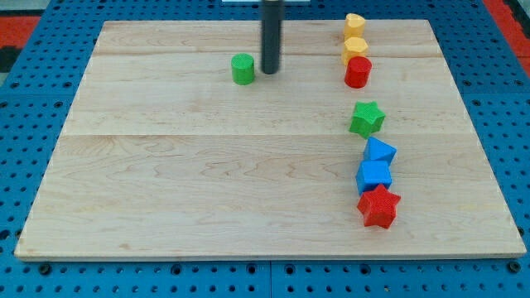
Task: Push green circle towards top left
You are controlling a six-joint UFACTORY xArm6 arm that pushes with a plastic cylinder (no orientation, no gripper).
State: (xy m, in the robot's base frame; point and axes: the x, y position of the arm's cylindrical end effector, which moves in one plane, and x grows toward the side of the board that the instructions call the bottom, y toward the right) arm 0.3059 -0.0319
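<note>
The green circle (243, 69) is a short green cylinder on the wooden board (207, 165), near the view's top, left of centre. My dark rod comes down from the view's top edge. My tip (271, 72) rests on the board just to the right of the green circle, a small gap apart from it. Nothing hides the circle.
Down the view's right side stand two yellow blocks (355, 25) (355, 48), a red cylinder (358, 72), a green star (367, 118), two blue blocks (380, 152) (373, 175) and a red star (379, 207). Blue pegboard (33, 99) surrounds the board.
</note>
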